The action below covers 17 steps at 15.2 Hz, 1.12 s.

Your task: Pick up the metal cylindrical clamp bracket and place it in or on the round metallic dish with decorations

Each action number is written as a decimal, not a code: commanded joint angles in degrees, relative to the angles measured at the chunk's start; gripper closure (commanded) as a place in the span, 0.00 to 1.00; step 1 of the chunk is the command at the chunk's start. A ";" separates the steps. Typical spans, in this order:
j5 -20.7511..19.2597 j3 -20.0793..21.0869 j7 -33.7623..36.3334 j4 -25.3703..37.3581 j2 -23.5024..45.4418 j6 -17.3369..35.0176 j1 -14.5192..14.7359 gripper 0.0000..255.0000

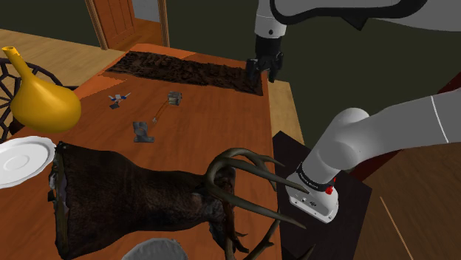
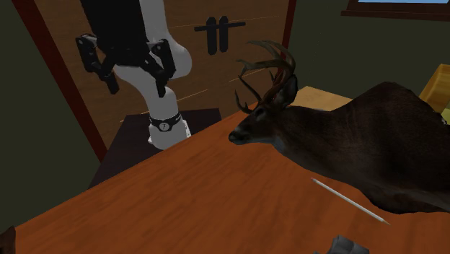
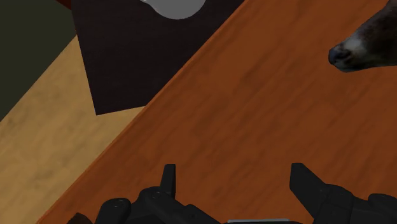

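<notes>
A small grey clamp bracket (image 1: 142,131) stands on the wooden table (image 1: 222,125), between the deer and a thin rod (image 1: 157,115). A round white dish (image 1: 22,159) lies at the table's edge on the shoulder view's left, beneath a yellow jug (image 1: 41,100). My black gripper (image 1: 266,68) hangs open and empty above the table's far corner, by the end of a dark runner (image 1: 188,72), well away from the bracket. In the wrist view the gripper (image 3: 233,175) looks down on bare wood near the table edge. In the second exterior view the gripper (image 2: 133,72) hangs high, fingers apart.
A dark deer (image 1: 140,199) with antlers (image 1: 244,177) lies across the near half of the table. Two more small grey parts (image 1: 174,97) (image 1: 117,99) lie beyond the bracket. My black stand (image 1: 325,214) borders the table.
</notes>
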 commanded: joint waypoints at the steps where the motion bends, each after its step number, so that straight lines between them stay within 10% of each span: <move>1: 1.62 2.03 2.47 0.53 3.29 3.28 0.95 0.00; 17: 3.40 14.02 18.86 13.48 31.09 22.15 5.15 0.00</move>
